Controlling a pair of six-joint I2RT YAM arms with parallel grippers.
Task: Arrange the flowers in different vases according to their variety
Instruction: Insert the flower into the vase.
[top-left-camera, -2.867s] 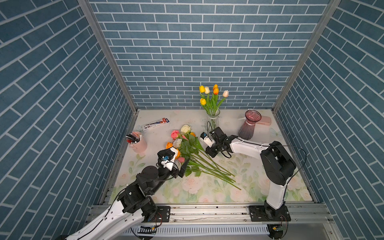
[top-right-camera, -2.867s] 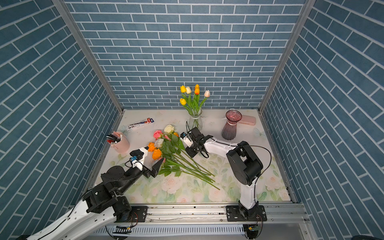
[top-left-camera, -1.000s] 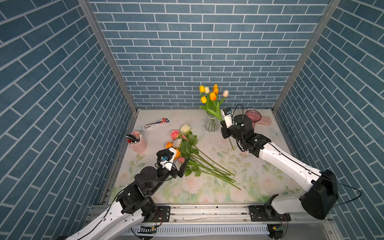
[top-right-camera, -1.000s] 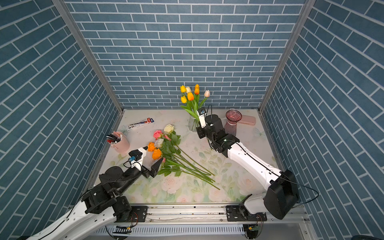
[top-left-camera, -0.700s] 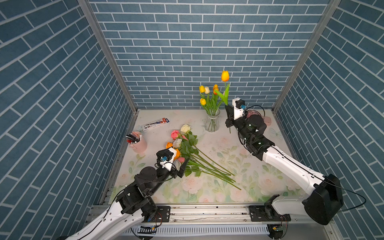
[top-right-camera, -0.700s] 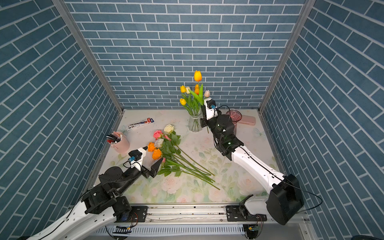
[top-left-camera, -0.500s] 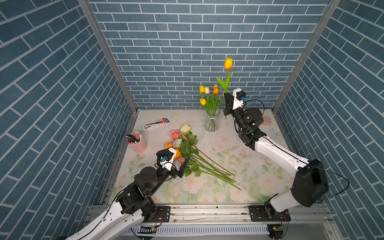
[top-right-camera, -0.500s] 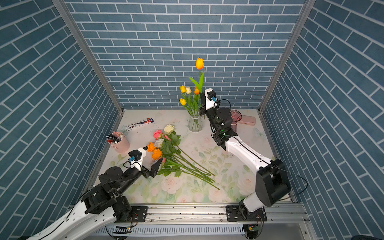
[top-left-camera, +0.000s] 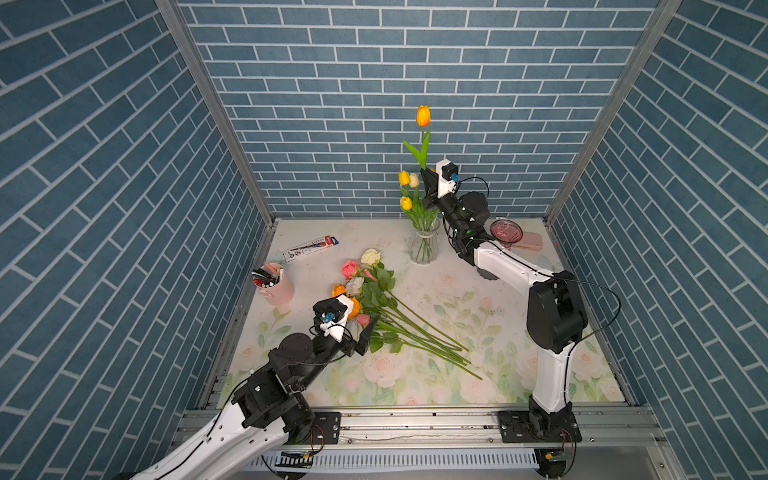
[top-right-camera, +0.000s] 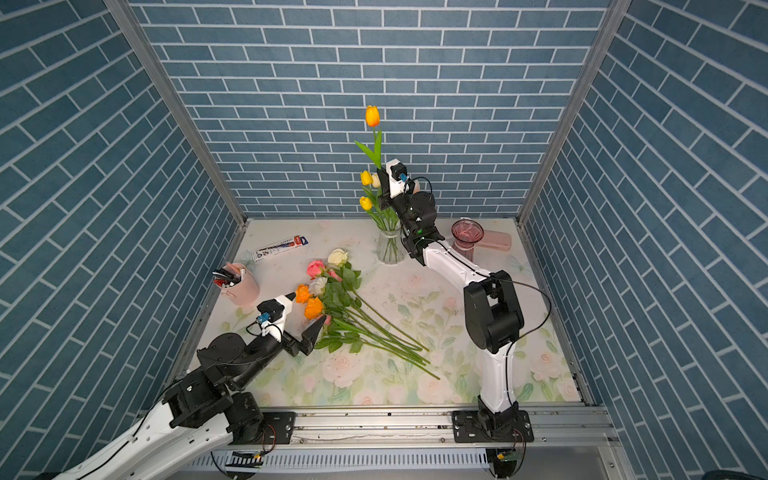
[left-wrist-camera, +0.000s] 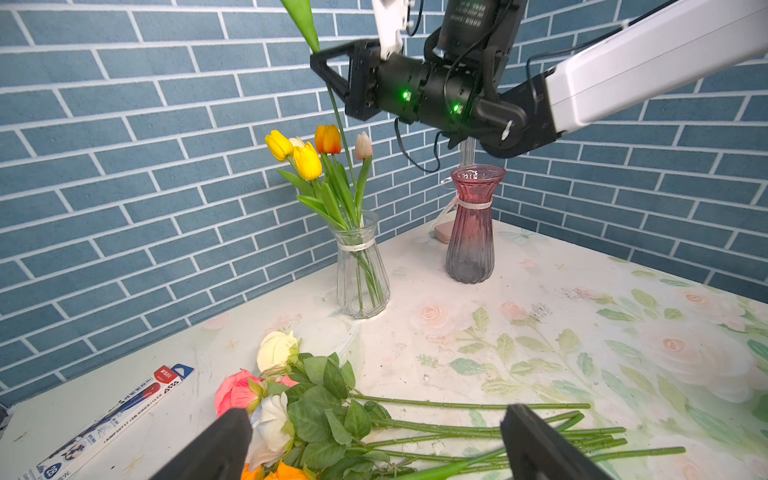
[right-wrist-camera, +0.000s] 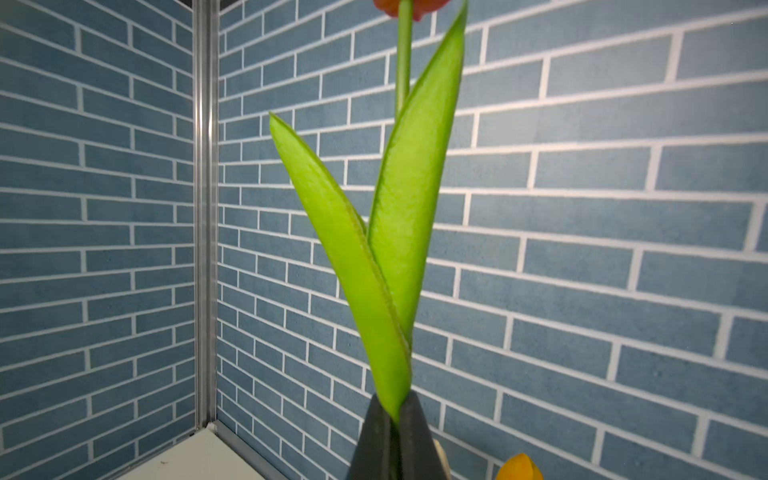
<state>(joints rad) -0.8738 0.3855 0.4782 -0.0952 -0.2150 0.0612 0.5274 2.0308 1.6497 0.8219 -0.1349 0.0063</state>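
The right fingers (right-wrist-camera: 374, 440) are clenched on the leaf base and stem of an orange tulip (top-left-camera: 423, 115). It is held upright at upper centre of a top view, its head high above everything else. Its stem runs down into the bunch of tulips (left-wrist-camera: 307, 158) standing in the clear vase (top-left-camera: 424, 249) just below the grip. Leaves hide whether the stem's end has reached the neck.

The step in hand appears to be seating this tulip with its own kind. Done well, the arm would lower straight down with the stem upright over the neck, slowly enough not to nudge the light glass. It would let go only once the stem sits well inside.

The purple-pink vase (top-left-camera: 505, 230) stands without flowers just right of the clear one. At lower left, the left fingers (top-left-camera: 369, 334) are spread wide, grasping nothing, beside the roses (top-left-camera: 374, 286) lying on the bench (top-left-camera: 457, 311).
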